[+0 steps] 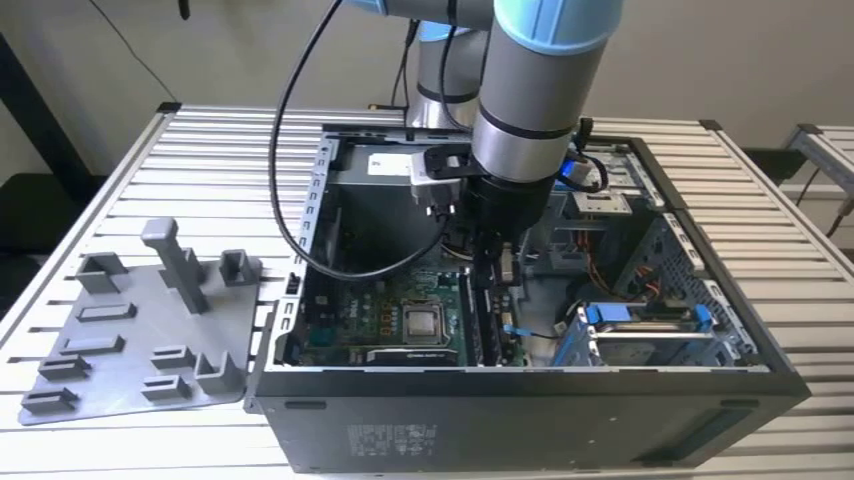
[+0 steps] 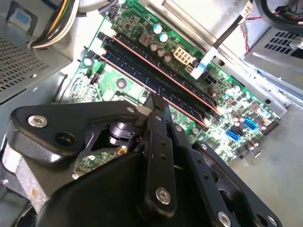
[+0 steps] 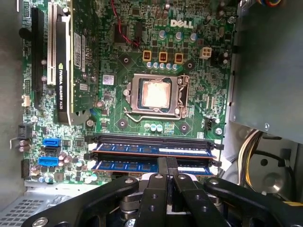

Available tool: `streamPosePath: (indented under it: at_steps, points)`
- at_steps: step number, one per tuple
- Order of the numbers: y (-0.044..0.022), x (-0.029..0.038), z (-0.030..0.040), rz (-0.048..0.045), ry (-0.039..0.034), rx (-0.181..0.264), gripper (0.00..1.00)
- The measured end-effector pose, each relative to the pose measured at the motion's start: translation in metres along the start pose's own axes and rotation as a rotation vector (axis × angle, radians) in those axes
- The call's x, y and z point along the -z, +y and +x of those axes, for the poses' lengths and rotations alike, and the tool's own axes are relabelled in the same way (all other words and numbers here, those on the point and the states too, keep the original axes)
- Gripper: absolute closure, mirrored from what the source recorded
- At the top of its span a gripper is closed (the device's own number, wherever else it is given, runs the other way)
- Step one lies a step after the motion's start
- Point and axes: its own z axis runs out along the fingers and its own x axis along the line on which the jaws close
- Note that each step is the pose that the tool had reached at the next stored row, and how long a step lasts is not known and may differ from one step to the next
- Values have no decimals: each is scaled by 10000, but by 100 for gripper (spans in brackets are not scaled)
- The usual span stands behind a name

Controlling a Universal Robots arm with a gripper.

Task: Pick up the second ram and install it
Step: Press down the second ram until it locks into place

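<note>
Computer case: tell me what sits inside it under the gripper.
Inside the computer case, the gripper sits over the second ram in its motherboard slot, beside another stick. The gripper's fingers cover the module's middle.

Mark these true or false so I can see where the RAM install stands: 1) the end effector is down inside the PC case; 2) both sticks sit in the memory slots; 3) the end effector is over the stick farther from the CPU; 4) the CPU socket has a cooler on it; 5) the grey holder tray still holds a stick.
1) True: the end effector is inside the open case.
2) True: two sticks lie in the slots, the first ram and the second ram.
3) True.
4) False: the CPU sits bare in its socket.
5) False: the holder tray shows only its posts.
</note>
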Motion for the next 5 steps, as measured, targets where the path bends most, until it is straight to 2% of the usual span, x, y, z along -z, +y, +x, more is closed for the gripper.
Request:
streamPosePath:
  at_steps: [5]
  points:
    - [0,2,0,-15,3,-1,89]
